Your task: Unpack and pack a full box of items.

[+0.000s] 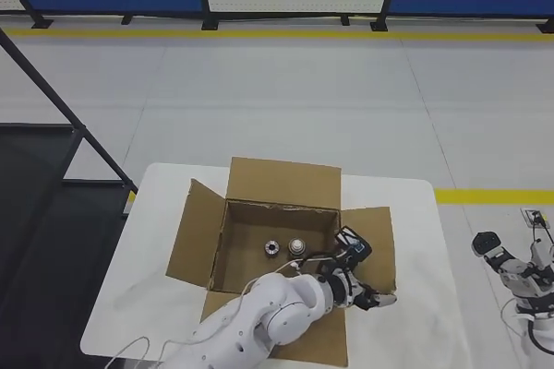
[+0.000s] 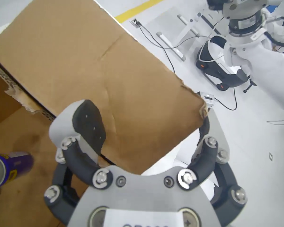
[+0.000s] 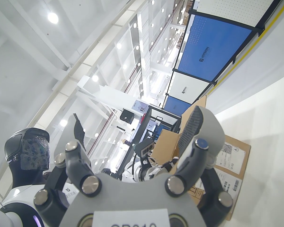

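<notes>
The box (image 1: 284,181) stands open in the middle of the counter (image 1: 415,231), its four flaps spread outward and its near flap reaching toward the counter's near edge. Two cans stand upright on the box floor, side by side near the back wall: one (image 1: 271,247) on the left and one (image 1: 297,246) just beside it on the right. In the left wrist view a purple can (image 2: 9,166) shows on the brown floor.

The left tool (image 1: 367,297) (image 2: 146,112) is at the near corner of the right flap (image 1: 374,244) (image 2: 97,60), on the side toward the counter's right edge. Its fingers are spread wide and straddle the flap: one pad (image 2: 88,124) lies over the flap's inner face, and the other (image 2: 207,128) sits just past the flap's torn corner. The flap is between them, not pinched.

The right tool (image 3: 137,116) is held in the air with its fingers apart and nothing between them. It points upward and is well apart from the box.
</notes>
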{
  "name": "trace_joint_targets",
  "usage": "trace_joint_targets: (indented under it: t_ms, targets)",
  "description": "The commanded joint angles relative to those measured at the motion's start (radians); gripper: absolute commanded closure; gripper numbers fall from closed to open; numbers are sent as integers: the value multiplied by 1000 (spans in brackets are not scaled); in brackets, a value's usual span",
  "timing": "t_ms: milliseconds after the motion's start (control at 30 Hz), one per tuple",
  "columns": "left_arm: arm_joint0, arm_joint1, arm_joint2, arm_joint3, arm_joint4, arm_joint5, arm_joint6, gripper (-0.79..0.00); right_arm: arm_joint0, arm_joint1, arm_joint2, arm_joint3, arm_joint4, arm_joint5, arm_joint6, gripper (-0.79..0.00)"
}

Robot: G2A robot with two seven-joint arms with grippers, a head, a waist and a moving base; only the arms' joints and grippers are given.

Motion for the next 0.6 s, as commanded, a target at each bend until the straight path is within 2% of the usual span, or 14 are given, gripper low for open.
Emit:
trace_joint_targets:
  t_ms: [0, 133, 267, 567]
  targets:
    - [-24, -18, 18, 39, -16, 9, -11, -785, -3, 0, 2, 3, 7, -2, -2, -785]
    - [-56, -49, 42, 98, -31, 17, -8, -785, -12, 0, -2, 1, 20, -11, -1, -785]
    - [-65, -66, 46, 122, -25, 22, -1, -785, -20, -2, -13, -10, 23, -21, -6, -785]
    - [-15, -58, -12, 84, 7, 18, 4, -785, -13, -3, -45, -34, 8, -16, -22, -785]
